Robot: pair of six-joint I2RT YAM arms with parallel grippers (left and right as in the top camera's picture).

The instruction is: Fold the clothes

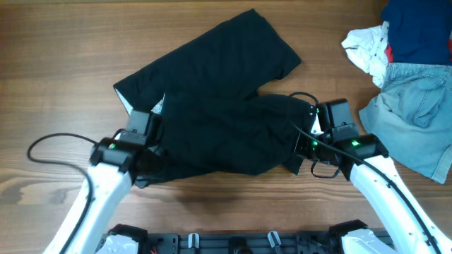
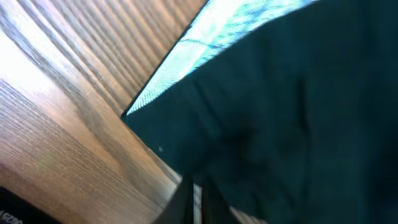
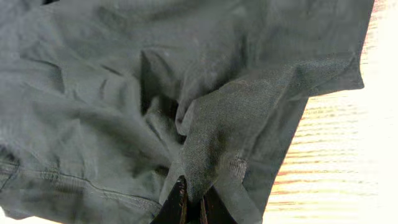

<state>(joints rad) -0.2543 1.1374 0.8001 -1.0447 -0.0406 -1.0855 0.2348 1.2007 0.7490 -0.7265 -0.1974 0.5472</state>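
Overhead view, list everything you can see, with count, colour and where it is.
black shorts: one, black, mid-table between the grippers
denim shorts: one, light blue, right edge
navy garment: one, navy, top right corner
white cloth: one, white with some red, beside the navy garment
table: one, brown wood, beneath everything
left gripper: one, black, empty, just above the black shorts' left edge
right gripper: one, black, shut on the black shorts' right side

The clothes (image 1: 212,85) are plain black, the table (image 1: 56,56) brown wood-grain, the denim shorts (image 1: 417,120) light blue.
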